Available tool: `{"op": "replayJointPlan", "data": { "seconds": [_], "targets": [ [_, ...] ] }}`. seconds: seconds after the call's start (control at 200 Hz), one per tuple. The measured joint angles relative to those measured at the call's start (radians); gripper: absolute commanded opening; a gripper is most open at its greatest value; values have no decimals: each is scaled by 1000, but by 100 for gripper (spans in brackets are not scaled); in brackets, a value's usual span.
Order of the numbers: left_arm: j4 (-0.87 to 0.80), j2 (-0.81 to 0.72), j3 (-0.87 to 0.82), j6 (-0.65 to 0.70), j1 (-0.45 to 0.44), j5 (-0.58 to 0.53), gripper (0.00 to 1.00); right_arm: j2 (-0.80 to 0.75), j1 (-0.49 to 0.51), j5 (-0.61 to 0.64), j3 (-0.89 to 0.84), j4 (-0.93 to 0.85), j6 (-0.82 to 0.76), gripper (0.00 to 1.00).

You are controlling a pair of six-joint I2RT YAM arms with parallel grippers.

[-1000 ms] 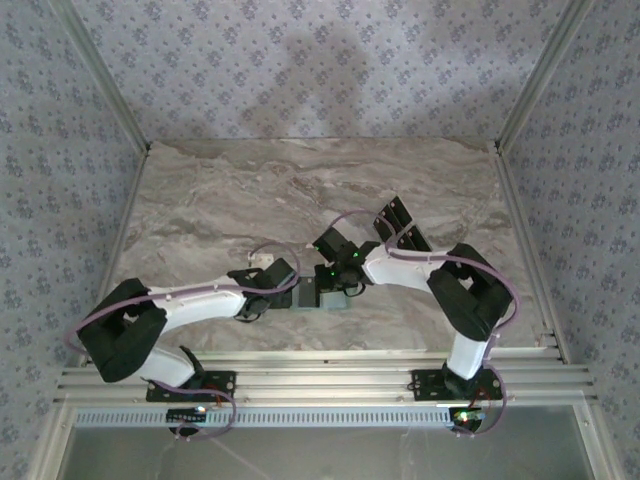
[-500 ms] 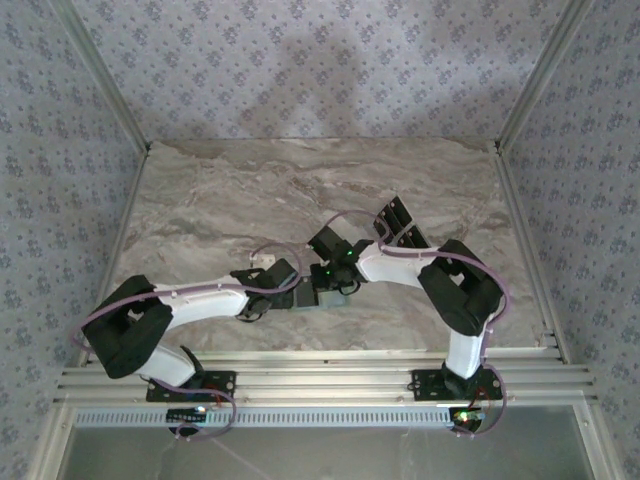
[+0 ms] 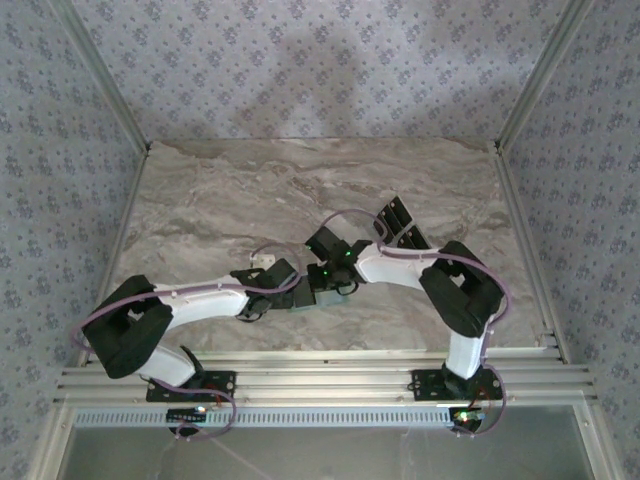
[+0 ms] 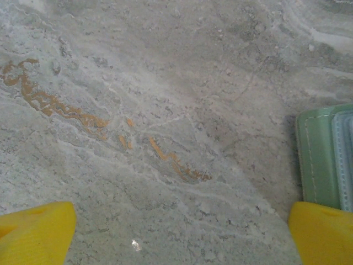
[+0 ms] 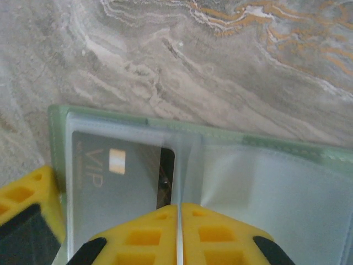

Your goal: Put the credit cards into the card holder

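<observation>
Your marble worktop [image 3: 250, 190] carries everything, and both arms meet just on the near side of its middle. Your left arm [image 3: 200, 300] reaches in from the near left corner, and your right arm [image 3: 400, 268] folds in from the near right corner. Your left gripper [image 4: 176, 234] stands spread wide over bare marble with nothing between its fingers. The card holder [image 4: 322, 157] lies just beside the fingertip at the right of that wrist view. Your right gripper [image 5: 177, 221] has its fingers pressed together over the opened holder's clear sleeves, with only a thin seam between them; whether they pinch the sleeve cannot be told. The holder sits near the worktop's middle, a little toward the near edge. Loose black credit cards [image 3: 400, 220] lie right of centre, farther from the near edge and apart from the holder. One card [image 5: 110, 182] marked VIP sits inside the holder's sleeve at the left of the right wrist view.
</observation>
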Motion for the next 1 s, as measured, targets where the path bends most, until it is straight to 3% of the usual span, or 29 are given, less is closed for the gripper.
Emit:
{"op": "replayJointPlan", "data": {
  "seconds": [0.305, 0.575, 0.999],
  "targets": [
    [-11, -16, 0, 1, 0, 1, 100, -69, -40, -5, -137, 55, 1, 13],
    [-44, -118, 0, 20, 21, 0, 100, -138, -33, -3, -209, 80, 29, 13],
    [-65, -149, 0, 42, 40, 6, 100, -156, 33, 24, -101, 22, 31, 13]
  ]
}}
